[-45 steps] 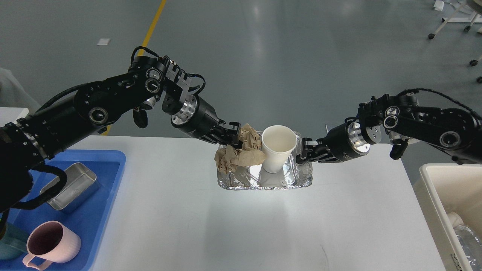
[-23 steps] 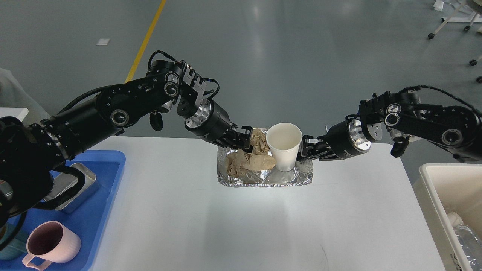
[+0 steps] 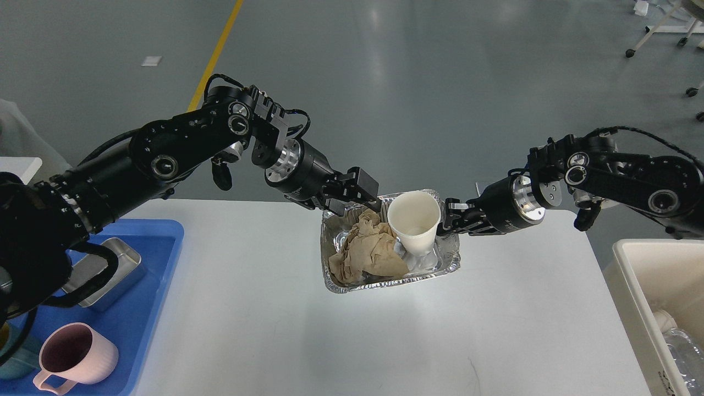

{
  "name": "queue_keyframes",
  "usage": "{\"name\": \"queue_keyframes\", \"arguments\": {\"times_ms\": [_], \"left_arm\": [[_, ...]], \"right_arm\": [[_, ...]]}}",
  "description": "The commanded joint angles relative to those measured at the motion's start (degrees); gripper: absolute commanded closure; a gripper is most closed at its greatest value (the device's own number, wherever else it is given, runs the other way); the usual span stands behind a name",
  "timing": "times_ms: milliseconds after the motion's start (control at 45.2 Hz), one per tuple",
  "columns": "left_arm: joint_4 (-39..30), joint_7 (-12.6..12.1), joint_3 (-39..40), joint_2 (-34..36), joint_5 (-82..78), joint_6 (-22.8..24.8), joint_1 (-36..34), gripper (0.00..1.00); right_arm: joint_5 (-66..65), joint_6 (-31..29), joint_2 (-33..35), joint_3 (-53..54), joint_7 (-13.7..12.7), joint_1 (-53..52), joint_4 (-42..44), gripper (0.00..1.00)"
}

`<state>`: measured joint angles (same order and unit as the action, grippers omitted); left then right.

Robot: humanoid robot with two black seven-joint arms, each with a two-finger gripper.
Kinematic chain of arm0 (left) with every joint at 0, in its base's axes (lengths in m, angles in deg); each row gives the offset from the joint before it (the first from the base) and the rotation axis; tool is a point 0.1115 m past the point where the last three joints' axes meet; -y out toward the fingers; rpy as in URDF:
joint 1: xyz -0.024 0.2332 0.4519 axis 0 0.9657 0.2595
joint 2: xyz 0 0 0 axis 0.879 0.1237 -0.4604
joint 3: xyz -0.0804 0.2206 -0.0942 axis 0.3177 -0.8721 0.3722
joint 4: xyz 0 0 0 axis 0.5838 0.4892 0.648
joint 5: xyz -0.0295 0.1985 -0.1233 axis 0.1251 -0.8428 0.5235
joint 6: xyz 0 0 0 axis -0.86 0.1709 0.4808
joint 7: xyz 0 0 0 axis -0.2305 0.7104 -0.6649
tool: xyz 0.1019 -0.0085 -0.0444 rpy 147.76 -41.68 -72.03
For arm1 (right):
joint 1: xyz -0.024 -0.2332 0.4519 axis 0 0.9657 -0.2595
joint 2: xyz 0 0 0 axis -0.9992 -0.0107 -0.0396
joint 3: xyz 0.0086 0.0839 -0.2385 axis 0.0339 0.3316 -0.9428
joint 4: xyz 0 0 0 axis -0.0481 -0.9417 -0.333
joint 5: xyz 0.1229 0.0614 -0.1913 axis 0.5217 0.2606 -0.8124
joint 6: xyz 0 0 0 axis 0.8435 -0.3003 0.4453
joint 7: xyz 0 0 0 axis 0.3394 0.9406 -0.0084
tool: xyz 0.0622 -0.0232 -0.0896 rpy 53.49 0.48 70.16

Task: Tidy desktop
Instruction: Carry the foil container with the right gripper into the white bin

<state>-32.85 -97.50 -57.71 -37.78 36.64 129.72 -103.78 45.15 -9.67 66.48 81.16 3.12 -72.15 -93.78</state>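
Note:
Above the white desktop (image 3: pixel 275 330) a silver foil tray (image 3: pixel 385 283) hangs in the air near the far edge, slightly skewed. In it lie a crumpled brown paper ball (image 3: pixel 368 256) and an upright white paper cup (image 3: pixel 413 220). My left gripper (image 3: pixel 356 196) is open and empty, just above the tray's far left corner and clear of the paper. My right gripper (image 3: pixel 450 220) is shut on the tray's right rim, beside the cup.
A blue plastic tray (image 3: pixel 159 236) at the left edge holds a metal box (image 3: pixel 110 269) and a pink mug (image 3: pixel 77 357). A cream-white bin (image 3: pixel 632 264) at the right holds a clear bottle (image 3: pixel 682 341).
My left gripper opened over the foil tray and let the brown paper go. The paper now lies in the tray. The tray has turned slightly.

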Motion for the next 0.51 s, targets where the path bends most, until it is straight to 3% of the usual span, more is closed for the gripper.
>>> {"name": "queue_keyframes", "arguments": {"times_ms": [0, 487], "left_arm": [[0.8, -0.1, 1.4, 0.3, 2.0, -3.7, -0.3, 0.14], [4.3, -0.3, 9.3, 1.3, 10.5, -33.1, 1.2, 0.08]], "right_arm": [[0.2, 0.2, 0.9, 0.0, 0.0, 0.5, 0.1, 1.00], [5.6, 1.2, 9.7, 2.8, 0.0, 6.0, 1.8, 1.00]]}}
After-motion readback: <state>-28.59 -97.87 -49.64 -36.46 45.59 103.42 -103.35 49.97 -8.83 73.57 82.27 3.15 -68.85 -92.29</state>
